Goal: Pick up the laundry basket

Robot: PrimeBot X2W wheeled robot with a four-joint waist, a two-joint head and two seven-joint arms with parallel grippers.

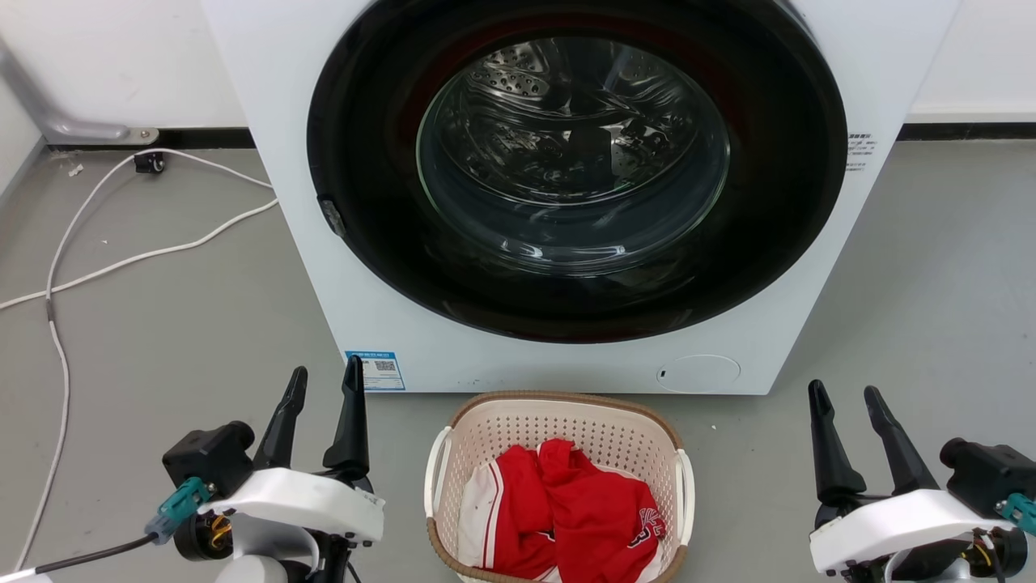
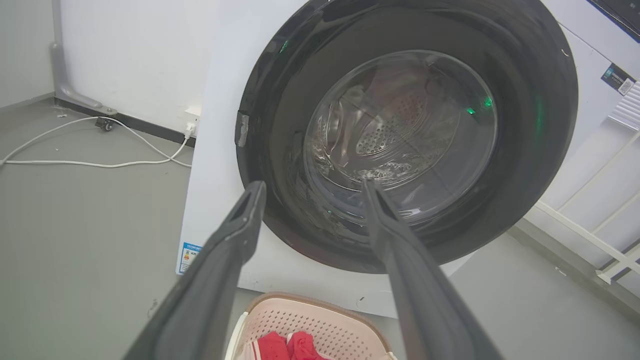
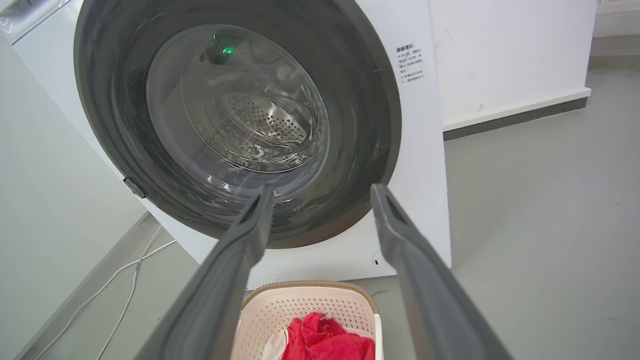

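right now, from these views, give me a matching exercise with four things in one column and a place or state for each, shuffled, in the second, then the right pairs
Things
1. cream perforated plastic laundry basket with brown rim
2. red and white garment
3. thin white cable
4. left hand

Places or states
a. open, holding nothing
b. on the grey floor in front of the white washing machine
c. lying inside the basket
d. trailing across the floor left of the machine

Pairs: 1-b, 2-c, 3-d, 4-a
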